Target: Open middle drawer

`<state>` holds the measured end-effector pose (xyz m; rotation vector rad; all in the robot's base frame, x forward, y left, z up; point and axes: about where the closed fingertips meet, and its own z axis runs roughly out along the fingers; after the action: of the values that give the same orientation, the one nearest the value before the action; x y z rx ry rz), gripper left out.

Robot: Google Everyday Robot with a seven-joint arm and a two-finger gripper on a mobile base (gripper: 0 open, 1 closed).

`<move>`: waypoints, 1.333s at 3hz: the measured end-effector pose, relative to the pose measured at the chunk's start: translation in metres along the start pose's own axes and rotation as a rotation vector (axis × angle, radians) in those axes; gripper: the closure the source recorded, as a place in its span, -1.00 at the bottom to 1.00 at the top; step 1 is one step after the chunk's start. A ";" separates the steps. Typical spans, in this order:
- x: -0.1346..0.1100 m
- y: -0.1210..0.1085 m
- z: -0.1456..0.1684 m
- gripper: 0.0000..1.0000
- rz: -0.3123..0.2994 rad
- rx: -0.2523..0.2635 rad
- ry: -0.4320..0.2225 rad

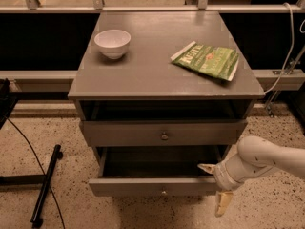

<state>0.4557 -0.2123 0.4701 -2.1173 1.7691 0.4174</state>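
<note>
Camera view, lower centre: your middle drawer (133, 187) stands pulled out. It is flat grey-painted wood with a small round metal knob (164, 192). At lower right, the gripper (214, 187) holds its pale tapered fingers (222, 203) spread apart, straddling the drawer front's right end.
</note>
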 end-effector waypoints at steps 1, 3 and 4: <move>0.009 -0.003 0.018 -1.00 0.005 -0.004 0.022; 0.033 0.007 0.048 -0.84 0.030 -0.080 0.080; 0.038 0.017 0.048 -0.53 0.028 -0.107 0.099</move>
<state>0.4455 -0.2276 0.4089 -2.2236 1.8724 0.4304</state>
